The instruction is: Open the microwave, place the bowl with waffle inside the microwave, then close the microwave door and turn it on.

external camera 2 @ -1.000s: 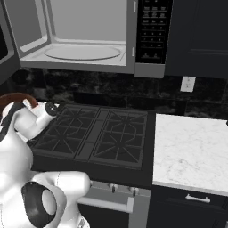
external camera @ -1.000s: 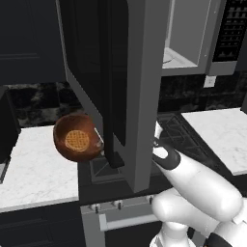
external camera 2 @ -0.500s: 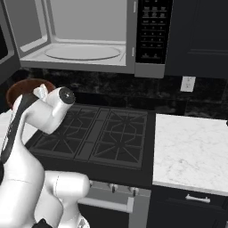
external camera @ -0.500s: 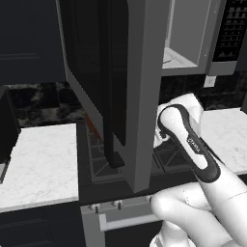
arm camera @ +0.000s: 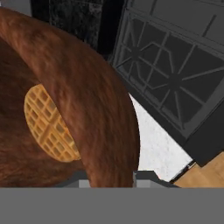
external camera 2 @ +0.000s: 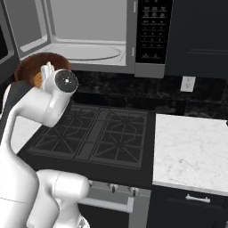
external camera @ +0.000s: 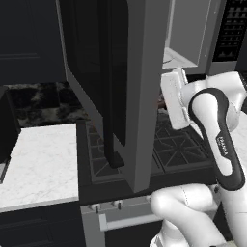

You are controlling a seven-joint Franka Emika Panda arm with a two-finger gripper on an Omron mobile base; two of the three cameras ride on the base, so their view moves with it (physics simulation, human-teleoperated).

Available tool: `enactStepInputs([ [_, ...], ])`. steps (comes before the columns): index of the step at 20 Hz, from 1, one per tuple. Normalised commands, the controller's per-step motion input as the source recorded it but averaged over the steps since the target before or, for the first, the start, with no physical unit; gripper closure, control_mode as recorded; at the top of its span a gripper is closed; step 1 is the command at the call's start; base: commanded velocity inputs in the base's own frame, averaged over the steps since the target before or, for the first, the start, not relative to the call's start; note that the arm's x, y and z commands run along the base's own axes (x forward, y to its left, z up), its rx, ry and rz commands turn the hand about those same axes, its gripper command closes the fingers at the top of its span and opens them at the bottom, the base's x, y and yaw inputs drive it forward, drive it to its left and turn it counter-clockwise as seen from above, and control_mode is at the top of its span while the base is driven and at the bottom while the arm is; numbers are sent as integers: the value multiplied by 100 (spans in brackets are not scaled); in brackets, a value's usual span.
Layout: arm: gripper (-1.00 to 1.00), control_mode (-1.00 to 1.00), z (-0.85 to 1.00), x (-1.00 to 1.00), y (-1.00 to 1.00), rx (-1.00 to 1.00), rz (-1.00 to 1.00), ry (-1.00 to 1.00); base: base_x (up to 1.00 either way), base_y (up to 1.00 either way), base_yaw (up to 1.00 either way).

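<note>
The microwave (external camera 2: pixel 89 31) stands open above the stove, its pale interior and turntable showing. The microwave door (external camera: pixel 96 72) is swung wide out to the left, its dark handle bar (external camera: pixel 108 96) facing the room. My gripper (arm camera: pixel 111 180) is shut on the rim of the reddish-brown bowl (arm camera: pixel 87 87), which is tilted toward the camera. The waffle (arm camera: pixel 48 124) lies inside it. In the right base view the bowl (external camera 2: pixel 33 64) hangs above the stove's left side, just in front of and below the microwave's opening, partly hidden behind my wrist.
The black gas stove (external camera 2: pixel 98 133) lies under the bowl. White marble counters sit to its right (external camera 2: pixel 191 147) and left (external camera: pixel 38 159). The black button panel (external camera 2: pixel 153 31) is at the microwave's right. The open door's edge (external camera: pixel 144 120) juts out beside my arm.
The arm has carried the bowl from the left of the open door, behind it, to its right and upward, up to the microwave's opening.
</note>
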Motion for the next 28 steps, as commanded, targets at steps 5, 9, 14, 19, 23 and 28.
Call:
enactStepInputs([
  [5, 100, -100, 100, 70, -37, -1, -24, -10, 0, 0, 0],
  [9, 100, -100, 97, 100, -41, 0, -22, -3, 0, 0, 0],
  [14, 100, -100, 13, 100, -30, 0, -16, 10, 0, 0, 0],
  [19, 100, -100, 0, 100, -10, 0, -15, 12, 0, 0, 0],
  [23, 100, -100, 0, 96, 20, 0, -3, 0, 0, 0, 0],
  [28, 100, -100, -12, 90, 45, -1, 0, -2, 0, 0, 0],
])
